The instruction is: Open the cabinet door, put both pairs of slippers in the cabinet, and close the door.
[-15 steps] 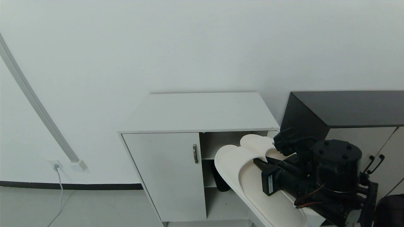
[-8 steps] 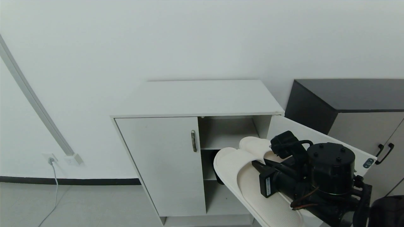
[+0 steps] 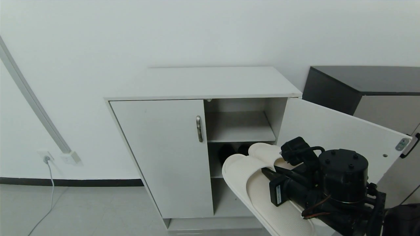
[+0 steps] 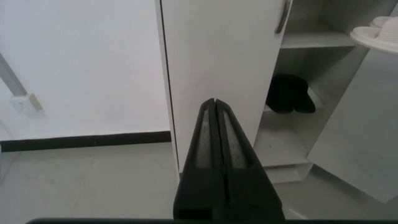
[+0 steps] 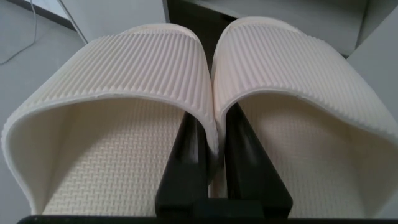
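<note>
**White pair held before the open cabinet**

The white slippers [image 3: 252, 183] [image 5: 143, 62] lie side by side, toes toward the cabinet [image 3: 216, 82], just in front of its open right half; the right gripper [image 5: 208, 143] has one finger inside each slipper, pinching their adjoining walls together. The right door [image 3: 334, 131] stands swung outward; the left door [image 3: 160, 154] is closed. A black pair [image 3: 234, 150] [image 4: 289, 93] sits on the middle shelf; the upper shelf [image 3: 239, 131] is above it. The left gripper [image 4: 214, 124] hangs low before the closed door, fingers pressed together on nothing.
</note>
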